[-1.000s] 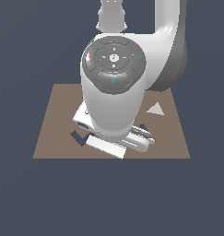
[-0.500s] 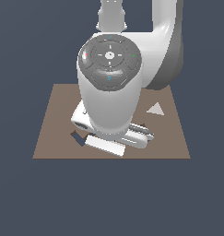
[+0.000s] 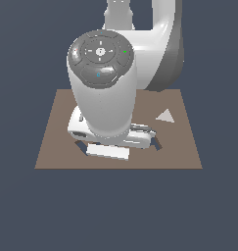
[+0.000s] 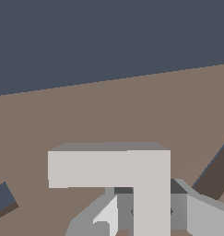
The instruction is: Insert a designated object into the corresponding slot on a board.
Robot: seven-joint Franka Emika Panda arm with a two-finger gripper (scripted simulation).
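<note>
In the wrist view, my gripper (image 4: pixel 150 213) is shut on the light-grey L-shaped piece (image 4: pixel 132 168). One arm of the piece runs down between the fingers (image 4: pixel 104 220). The brown board (image 4: pixel 132 106) lies under it. Parts of dark cut-outs show at two edges of the picture (image 4: pixel 218 171) (image 4: pixel 2 199); I cannot tell which is the chevron slot. In the exterior view the arm's wrist (image 3: pixel 103 88) hides the middle of the board (image 3: pixel 52 147), but part of the piece shows below it. A corner of a dark cut-out (image 3: pixel 158 143) shows beside the hand.
A light-grey triangle (image 3: pixel 164 116) lies on the board toward the exterior view's right. Another bit of dark cut-out (image 3: pixel 81 145) shows under the hand on the exterior view's left. Dark floor surrounds the board.
The arm's wrist has shifted toward the exterior view's left and risen a little. The triangle has not moved.
</note>
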